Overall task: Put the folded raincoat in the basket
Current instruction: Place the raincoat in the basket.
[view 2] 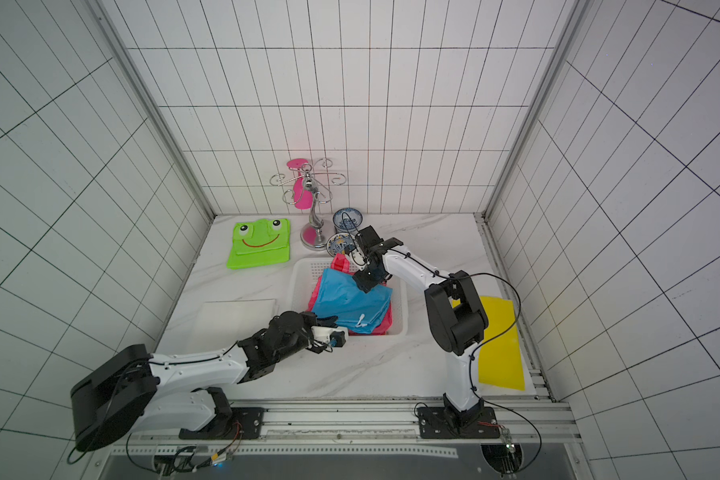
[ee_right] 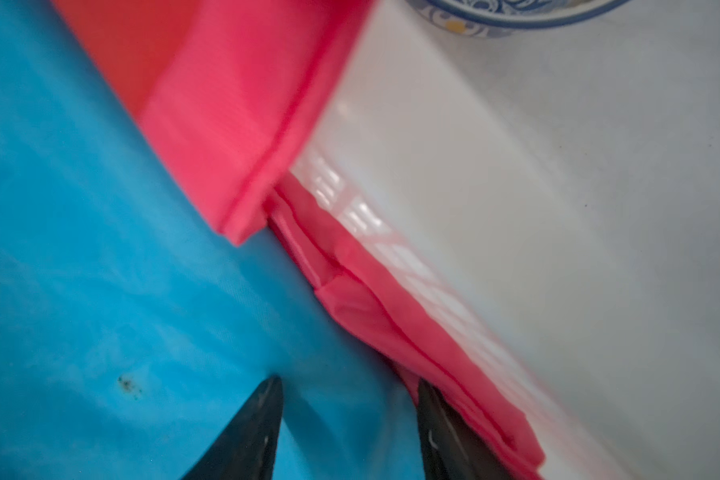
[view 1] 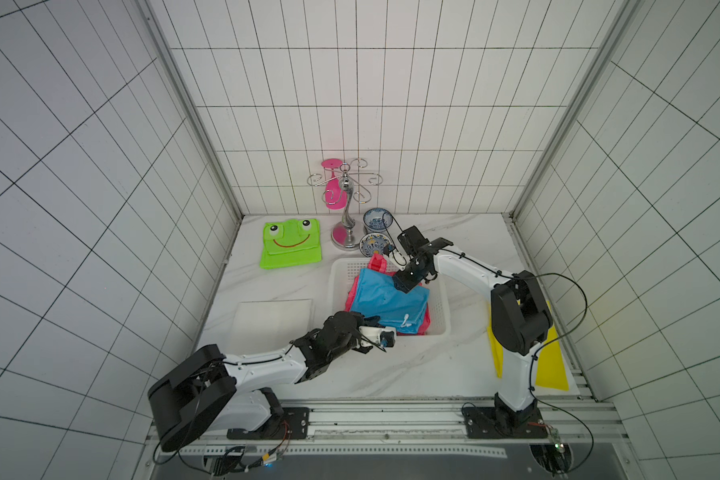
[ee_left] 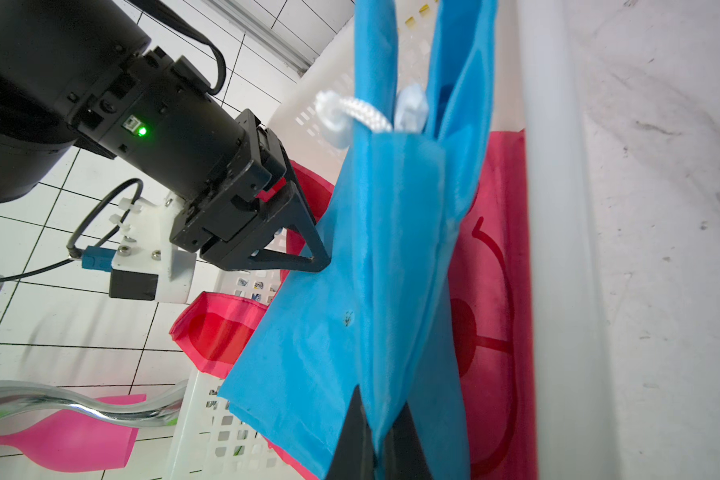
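The blue raincoat (view 1: 385,301) is lying in the basket (view 1: 341,270), on top of a pink one (view 1: 352,296). The left gripper (ee_left: 377,436) is pinched tight on its near corner. The right gripper (ee_right: 350,407) is at the far edge with its jaws half apart, probably just resting on the cloth.

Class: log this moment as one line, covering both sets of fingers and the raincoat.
left fingers: shut on blue raincoat edge | right fingers: open at its opposite corner | blue raincoat: over basket, atop pink raincoat
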Controlling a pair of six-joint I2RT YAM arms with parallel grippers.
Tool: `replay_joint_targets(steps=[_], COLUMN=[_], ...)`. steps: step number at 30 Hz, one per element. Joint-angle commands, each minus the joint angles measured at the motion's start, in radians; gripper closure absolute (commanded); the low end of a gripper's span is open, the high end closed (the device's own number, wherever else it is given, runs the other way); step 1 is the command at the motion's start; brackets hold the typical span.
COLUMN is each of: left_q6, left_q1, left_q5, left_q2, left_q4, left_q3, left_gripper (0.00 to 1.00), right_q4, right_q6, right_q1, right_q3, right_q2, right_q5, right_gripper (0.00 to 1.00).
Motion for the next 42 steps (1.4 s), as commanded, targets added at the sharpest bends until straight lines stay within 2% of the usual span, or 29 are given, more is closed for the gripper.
replay_joint_targets(steps=[1, 6, 11, 12, 18, 21, 28, 32, 39, 42], left_q6=[-0.009, -0.02, -0.022, -0.023, -0.013, -0.008, 0.0, 0.007, 0.002, -0.014], left_q1=[-0.006, -0.007, -0.007, -0.007, -0.006, -0.006, -0.007, -0.008, -0.01, -0.012], left_q5=[0.02, 0.029, 0.028, 0.028, 0.018, 0.018, 0.077, 0.08, 0.058, 0.075], left_q2=[0.023, 0.022, 0.025, 0.026, 0.026, 0.006, -0.068, -0.071, -0.081, -0.076], left_q4=[-0.067, -0.075, -0.076, -0.076, -0.082, -0.123, -0.284, -0.325, -0.403, -0.46], left_q3=[-0.019, -0.014, -0.015, -0.013, -0.01, 0.007, 0.068, 0.083, 0.132, 0.175], left_gripper=[1.0, 1.0, 1.0, 1.0, 1.0, 1.0, 1.0, 1.0, 1.0, 1.0], right_q4=[-0.051, -0.036, -0.035, -0.042, -0.064, -0.061, -0.068, -0.042, -0.024, 0.042], right_q6=[-0.029, -0.014, -0.023, -0.022, -0.049, -0.069, -0.109, -0.139, -0.213, -0.276], right_q1=[-0.003, -0.003, -0.001, 0.001, 0.005, 0.004, 0.021, 0.023, 0.039, 0.061], right_q3=[0.053, 0.025, 0.015, 0.02, 0.044, 0.055, 0.093, 0.074, 0.066, 0.051], right_q2=[-0.012, -0.001, 0.029, 0.042, 0.059, 0.04, -0.036, -0.084, -0.106, -0.104], right_q5=[0.056, 0.111, 0.021, 0.007, -0.097, -0.093, -0.028, -0.039, -0.05, -0.048], right_gripper=[0.45, 0.42, 0.46, 0.48, 0.84, 0.94, 0.95, 1.0, 1.0, 1.0])
